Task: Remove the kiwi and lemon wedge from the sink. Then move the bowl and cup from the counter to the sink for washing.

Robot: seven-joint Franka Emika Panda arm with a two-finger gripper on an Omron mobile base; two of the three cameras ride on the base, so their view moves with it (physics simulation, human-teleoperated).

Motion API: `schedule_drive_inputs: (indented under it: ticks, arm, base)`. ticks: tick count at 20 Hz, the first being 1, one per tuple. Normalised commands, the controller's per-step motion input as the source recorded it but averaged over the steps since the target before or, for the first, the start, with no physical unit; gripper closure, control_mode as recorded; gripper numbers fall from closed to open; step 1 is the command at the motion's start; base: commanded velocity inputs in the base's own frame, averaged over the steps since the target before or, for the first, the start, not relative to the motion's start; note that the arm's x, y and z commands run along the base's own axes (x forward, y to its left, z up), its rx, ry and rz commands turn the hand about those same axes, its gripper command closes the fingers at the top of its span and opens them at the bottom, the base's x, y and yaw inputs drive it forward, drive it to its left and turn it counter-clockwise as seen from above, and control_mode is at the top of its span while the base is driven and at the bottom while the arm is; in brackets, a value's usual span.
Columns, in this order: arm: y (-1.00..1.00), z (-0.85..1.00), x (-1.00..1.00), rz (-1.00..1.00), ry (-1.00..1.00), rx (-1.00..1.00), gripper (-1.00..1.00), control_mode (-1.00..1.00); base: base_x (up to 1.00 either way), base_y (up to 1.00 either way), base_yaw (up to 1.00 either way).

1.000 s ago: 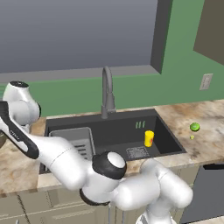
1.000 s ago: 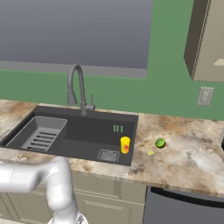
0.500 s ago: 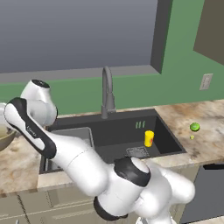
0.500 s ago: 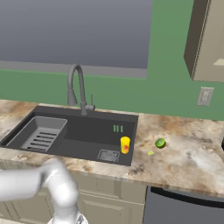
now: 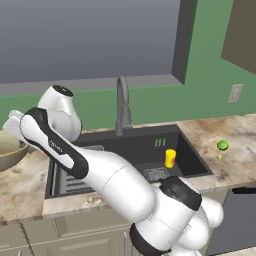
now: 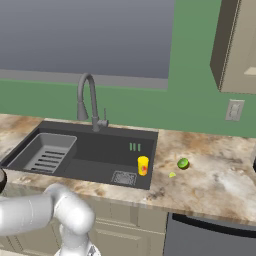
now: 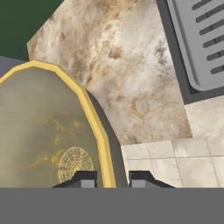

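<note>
Here the bowl [image 7: 48, 140] rests on the counter [image 7: 131, 83] left of the sink [image 5: 135, 150], its rim pinched between the gripper's [image 7: 113, 178] two fingertips. The cup [image 6: 143, 165] stands inside the sink by the drain. The kiwi [image 6: 183, 163] and lemon wedge [image 6: 172, 174] lie on the counter to the right.

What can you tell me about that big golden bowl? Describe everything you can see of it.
The bowl is round, wide and shallow, dull tan-gold inside with a brighter yellow rim and a faint ringed pattern at its bottom. It is upright at the left end of the marbled counter, left of the sink. The tool straddles its rim, one fingertip inside, one outside.
</note>
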Motion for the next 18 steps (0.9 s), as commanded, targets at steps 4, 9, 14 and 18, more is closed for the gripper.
schedule_drive_inputs:
  ticks: [4,9,14,18]
  arm:
    - [-0.38,0.35,-0.2,-0.08,0.0,0.0,1.0,-1.0]
    - [-0.43,0.29,-0.18,-0.09,0.0,0.0,1.0,-1.0]
    - [-0.49,0.2,-0.16,-0.11,0.01,0.0,1.0,-1.0]
    - [-0.48,0.14,-0.12,-0.12,0.02,0.0,1.0,-1.0]
  base:
    - [0.0,0.0,0.0]
    - [0.0,0.0,0.0]
    - [0.0,0.0,0.0]
    - [0.0,0.0,0.0]
